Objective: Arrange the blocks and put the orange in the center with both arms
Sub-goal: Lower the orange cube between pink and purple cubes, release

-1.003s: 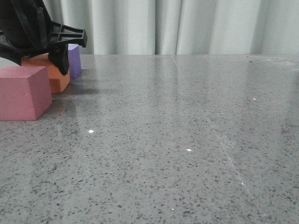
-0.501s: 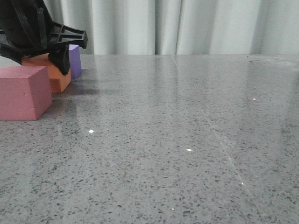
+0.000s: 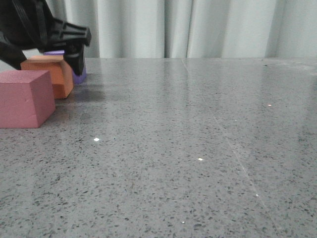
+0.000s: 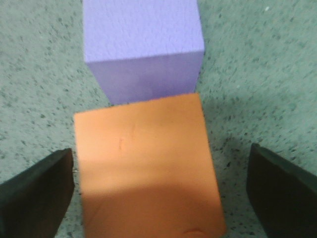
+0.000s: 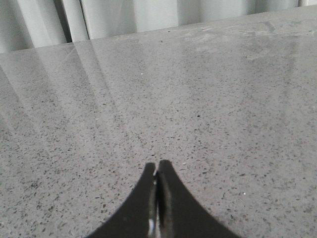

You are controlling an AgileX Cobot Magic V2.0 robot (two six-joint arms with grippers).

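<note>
The left gripper (image 4: 161, 191) hangs over the far left of the table (image 3: 198, 148) with its jaws spread wide, one finger (image 4: 37, 196) on each side of the orange block (image 4: 146, 166) and neither touching it (bare stone shows in both gaps). Just beyond the orange block, touching or nearly so, sits the purple block (image 4: 143, 47), mostly hidden behind the gripper in the front view. The pink block (image 3: 26, 98) stands nearer the camera, just beside the orange one at the left edge. The right gripper (image 5: 157, 198) is off on its own over bare speckled tabletop, fingers pressed together and holding nothing.
</note>
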